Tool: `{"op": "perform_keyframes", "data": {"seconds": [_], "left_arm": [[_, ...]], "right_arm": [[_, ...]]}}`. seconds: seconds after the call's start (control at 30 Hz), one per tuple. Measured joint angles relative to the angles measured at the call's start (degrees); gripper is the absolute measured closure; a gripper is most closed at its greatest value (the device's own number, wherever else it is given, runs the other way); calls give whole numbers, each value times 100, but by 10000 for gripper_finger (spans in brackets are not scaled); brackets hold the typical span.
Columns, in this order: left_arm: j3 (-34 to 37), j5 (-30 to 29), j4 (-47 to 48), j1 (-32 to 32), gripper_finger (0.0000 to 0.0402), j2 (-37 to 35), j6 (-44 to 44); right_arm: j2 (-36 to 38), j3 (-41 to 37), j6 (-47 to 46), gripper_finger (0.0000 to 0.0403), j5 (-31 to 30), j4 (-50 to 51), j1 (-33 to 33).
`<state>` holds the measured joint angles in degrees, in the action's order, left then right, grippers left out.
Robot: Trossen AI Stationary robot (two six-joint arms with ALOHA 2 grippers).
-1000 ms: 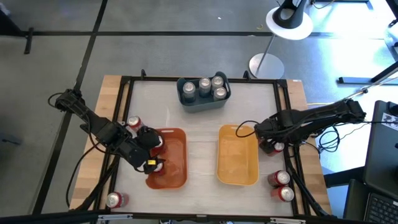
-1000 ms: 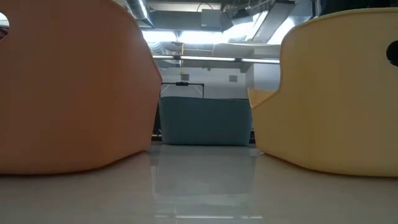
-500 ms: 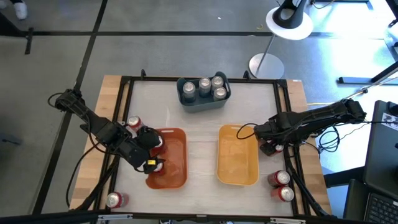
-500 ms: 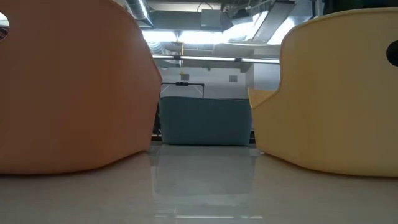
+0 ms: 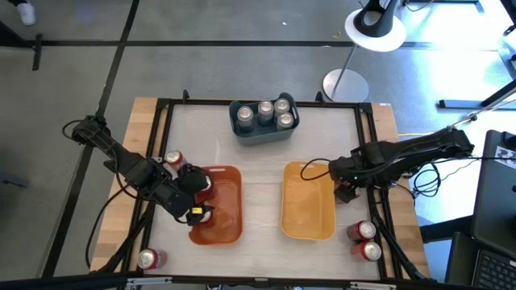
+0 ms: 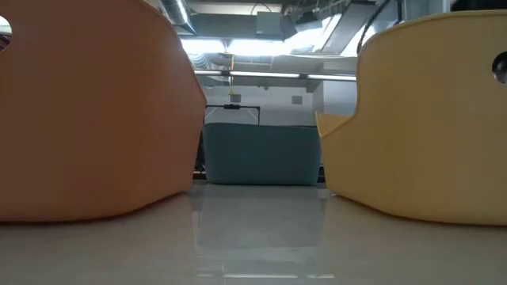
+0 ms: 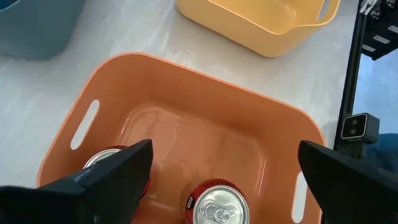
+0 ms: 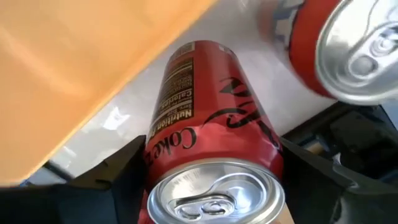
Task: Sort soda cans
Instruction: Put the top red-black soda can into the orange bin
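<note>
We find the right hand [image 8: 214, 186] straddling an upright red can [image 8: 211, 162] beside the yellow bin [image 5: 306, 201], its fingers clasping the body, while the left hand [image 7: 221, 180] hangs spread over the orange bin [image 7: 205, 134].

A robotics lab or workshop: a wooden table [image 5: 121, 217] edged by a black metal frame [image 5: 266, 103] stands on grey concrete floor [image 5: 201, 64], with exposed ceiling ducts [image 6: 261, 59] at the low view's upper centre.
</note>
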<state>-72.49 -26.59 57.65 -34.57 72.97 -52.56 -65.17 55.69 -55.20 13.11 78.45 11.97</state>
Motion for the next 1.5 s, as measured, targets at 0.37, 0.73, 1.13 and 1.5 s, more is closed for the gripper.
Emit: {"op": "perform_keyframes", "data": {"seconds": [0.37, 0.73, 1.13, 1.5], "left_arm": [[1, -101, -20, 15, 13, 66, 5], [2, -103, 7, -7, 13, 68, 27], [0, -402, -4, 42, 13, 68, 181], [0, -1148, -1179, 166, 97, 68, 1372]], "right_arm": [[2, 1610, -312, 119, -131, 1032, 194], [4, 2920, -196, 119, -837, 919, 192], [-444, 2904, 1708, 119, -2126, -1644, 187], [-1761, 2896, 3824, 119, -2353, -4018, 187]]}}
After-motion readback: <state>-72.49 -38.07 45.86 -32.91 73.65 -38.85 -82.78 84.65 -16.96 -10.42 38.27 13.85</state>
